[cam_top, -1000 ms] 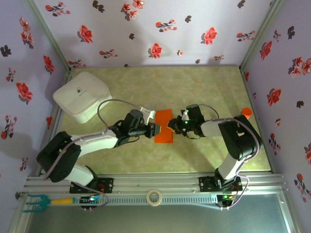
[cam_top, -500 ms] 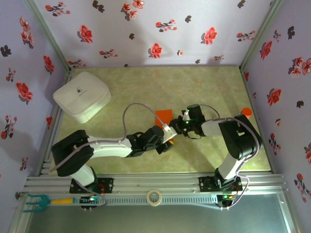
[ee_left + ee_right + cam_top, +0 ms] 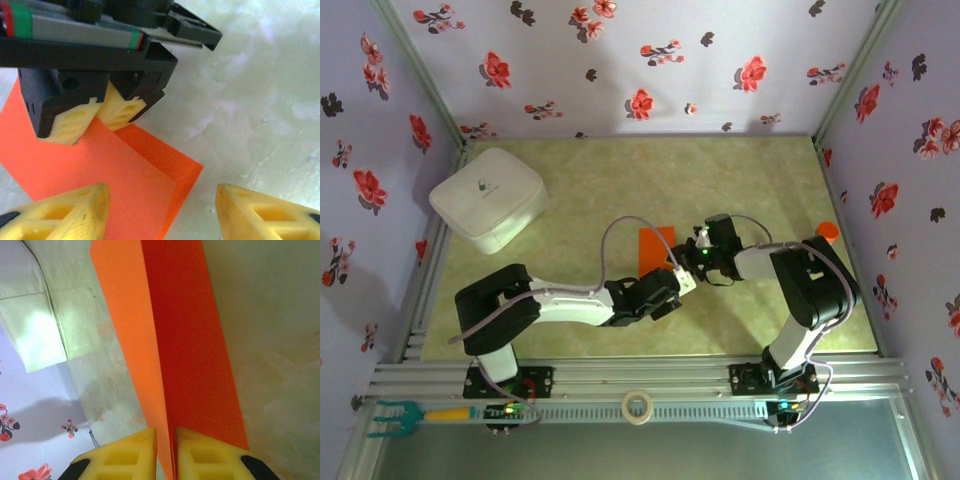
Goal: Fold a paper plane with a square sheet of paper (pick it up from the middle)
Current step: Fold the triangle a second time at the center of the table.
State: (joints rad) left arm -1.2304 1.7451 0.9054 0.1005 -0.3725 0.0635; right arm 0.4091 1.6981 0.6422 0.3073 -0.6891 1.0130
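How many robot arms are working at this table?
2. The left arm reaches in from the near left corner and the right arm from the near right. Both reach the orange paper mid-table. No others seem hidden.

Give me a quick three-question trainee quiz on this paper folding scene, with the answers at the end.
1. True or false: the right gripper is pinching the orange paper.
2. Multiple choice: the left gripper is A) open, B) shut with nothing in it, C) shut on the paper.
3. Short answer: what sits on the far left part of the table?

Key: 1 true; 2 A; 3 the white box.
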